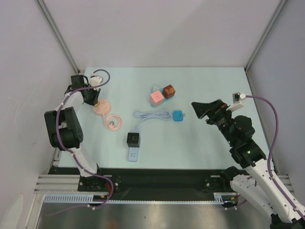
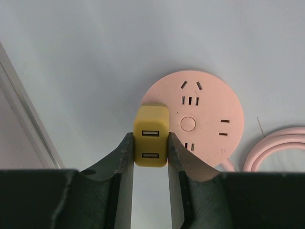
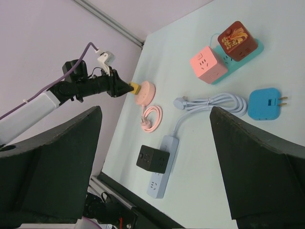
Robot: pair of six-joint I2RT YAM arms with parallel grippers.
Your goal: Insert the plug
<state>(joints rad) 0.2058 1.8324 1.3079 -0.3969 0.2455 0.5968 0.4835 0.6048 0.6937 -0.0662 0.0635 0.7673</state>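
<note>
My left gripper [image 2: 151,150] is shut on a yellow plug [image 2: 151,136] with two USB ports. It holds it over the left edge of a round pink socket hub [image 2: 200,119]; whether the plug sits in a socket I cannot tell. The hub [image 1: 101,107] lies at the table's left, under the left gripper [image 1: 92,98]. From the right wrist view the plug [image 3: 135,88] shows at the hub's [image 3: 144,92] edge. My right gripper [image 1: 199,109] is open and empty, high above the table's right side.
The hub's coiled pink cord [image 1: 113,122] lies beside it. A blue power strip [image 1: 134,153] carries a black cube adapter [image 1: 133,139]; its grey cable [image 1: 155,116] runs to a grey plug [image 1: 178,116]. A pink cube [image 1: 157,98] and a dark red cube [image 1: 168,90] stand behind.
</note>
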